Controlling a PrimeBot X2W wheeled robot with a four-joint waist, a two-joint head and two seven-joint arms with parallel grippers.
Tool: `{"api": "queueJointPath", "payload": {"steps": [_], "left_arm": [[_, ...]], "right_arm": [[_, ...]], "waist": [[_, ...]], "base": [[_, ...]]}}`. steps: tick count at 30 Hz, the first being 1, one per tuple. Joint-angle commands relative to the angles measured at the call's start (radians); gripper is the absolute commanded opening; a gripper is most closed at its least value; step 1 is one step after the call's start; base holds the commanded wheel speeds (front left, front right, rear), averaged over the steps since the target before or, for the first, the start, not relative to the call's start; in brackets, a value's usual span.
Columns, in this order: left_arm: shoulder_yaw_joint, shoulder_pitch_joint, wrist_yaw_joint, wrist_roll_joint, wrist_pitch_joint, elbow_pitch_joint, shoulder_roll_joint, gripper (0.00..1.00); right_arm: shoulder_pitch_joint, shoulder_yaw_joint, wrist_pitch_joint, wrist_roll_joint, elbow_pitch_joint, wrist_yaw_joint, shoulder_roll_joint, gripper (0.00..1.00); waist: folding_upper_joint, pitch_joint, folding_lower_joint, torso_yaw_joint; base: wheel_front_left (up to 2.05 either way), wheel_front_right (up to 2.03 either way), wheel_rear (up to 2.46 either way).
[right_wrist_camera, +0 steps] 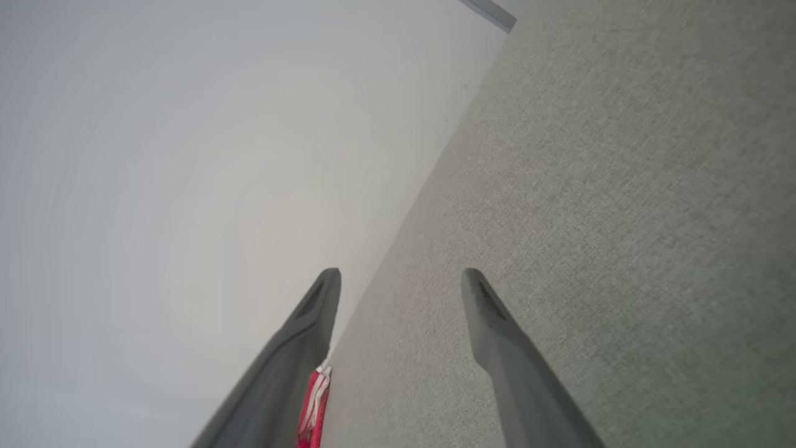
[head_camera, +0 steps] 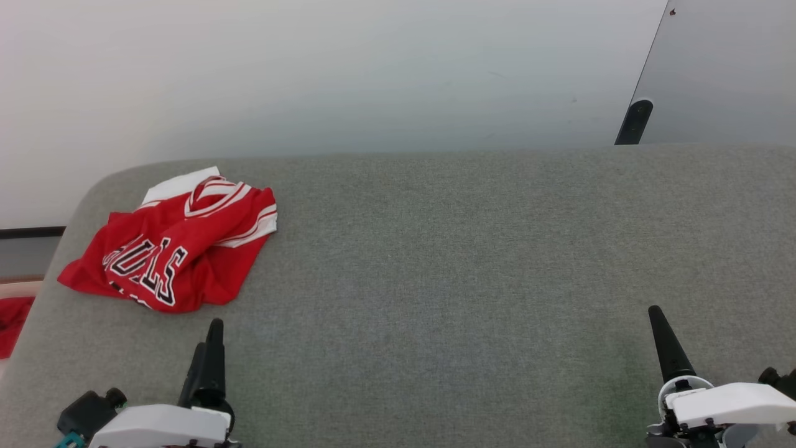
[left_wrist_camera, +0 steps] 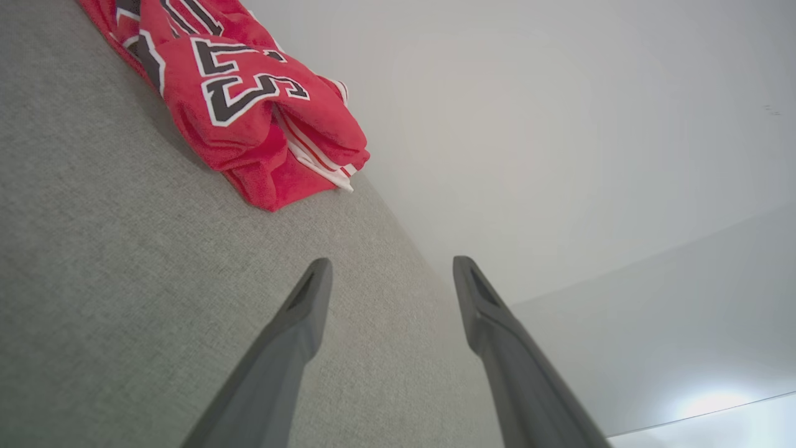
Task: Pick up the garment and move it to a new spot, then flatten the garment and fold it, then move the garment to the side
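The left gripper [left_wrist_camera: 388,269] holds nothing, its two dark fingers spread apart over the grey surface [head_camera: 472,249]. The right gripper [right_wrist_camera: 401,277] is spread and empty too, at the surface's near right. The jersey [head_camera: 177,249] lies crumpled by the surface's far left corner, red with white-and-red striped trim, black white-outlined letters and a white flap of lining. From the jersey to the surface's right edge is open grey. A red cloth [head_camera: 12,323] lies off the left edge.

Your left wrist view crops the garment [left_wrist_camera: 261,162] at its top edge. Folds hide part of the lettering [left_wrist_camera: 245,93].
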Motion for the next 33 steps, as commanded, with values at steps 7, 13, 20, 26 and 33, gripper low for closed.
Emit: {"api": "queueJointPath", "payload": {"steps": [7, 13, 20, 26, 33], "left_arm": [[0.006, 0.0, 0.0, 0.19, -0.033, -0.029, 0.001, 1.0], [0.009, 0.001, -0.002, 0.289, -0.052, -0.021, 0.001, 1.0], [0.011, 0.002, -0.001, 0.39, -0.071, -0.029, 0.004, 1.0], [0.007, 0.005, -0.001, 0.472, -0.088, -0.026, 0.005, 1.0], [0.007, 0.004, -0.003, 0.552, -0.107, -0.023, 0.005, 1.0]], "right_arm": [[-0.038, 0.006, -0.033, -0.216, -0.007, 0.0, -0.011, 1.0], [-0.04, 0.022, -0.053, -0.379, -0.015, 0.0, -0.014, 1.0], [-0.048, 0.018, -0.071, -0.519, -0.016, 0.0, -0.01, 1.0], [-0.05, 0.012, -0.088, -0.631, -0.019, 0.0, -0.004, 1.0], [-0.052, 0.008, -0.108, -0.731, -0.015, 0.0, 0.0, 1.0]], "waist": [[-0.0001, 0.003, 0.0, 0.0], [-0.0001, 0.006, 0.0, 0.0], [-0.0001, 0.009, 0.0, 0.001], [-0.0001, 0.012, 0.0, 0.0], [-0.0001, 0.015, 0.0, 0.002]], "base": [[0.0, 0.0, 0.0], [0.0, 0.0, 0.0], [0.0, 0.0, 0.0], [0.0, 0.0, 0.0], [0.0, 0.0, 0.0]]}}
